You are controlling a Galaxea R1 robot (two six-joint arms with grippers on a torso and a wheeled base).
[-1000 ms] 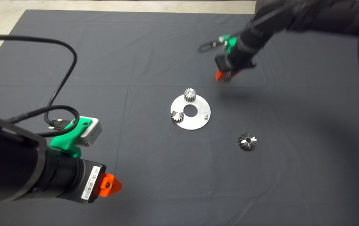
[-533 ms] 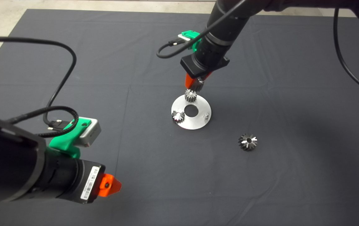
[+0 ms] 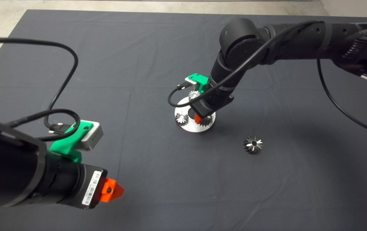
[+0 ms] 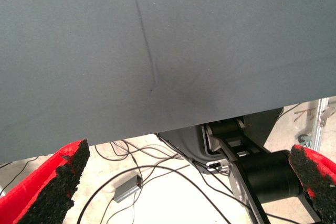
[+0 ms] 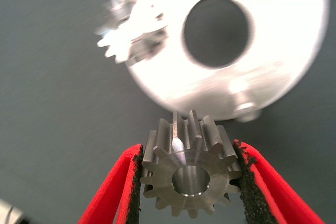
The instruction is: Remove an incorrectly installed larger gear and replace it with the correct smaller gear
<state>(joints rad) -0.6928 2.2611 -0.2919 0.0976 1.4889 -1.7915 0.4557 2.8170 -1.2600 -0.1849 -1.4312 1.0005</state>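
The right pincer hovered over the round plate, its pads clamped on the smaller gear, while the larger gear lay apart on the table and the left pincer hung wide.

right gripper, far back over mat one second ago, has swept in and dropped low over round metal plate, now at plate's near right side by bare peg. smaller gear stays clamped between its red fingers, carried along from far side.
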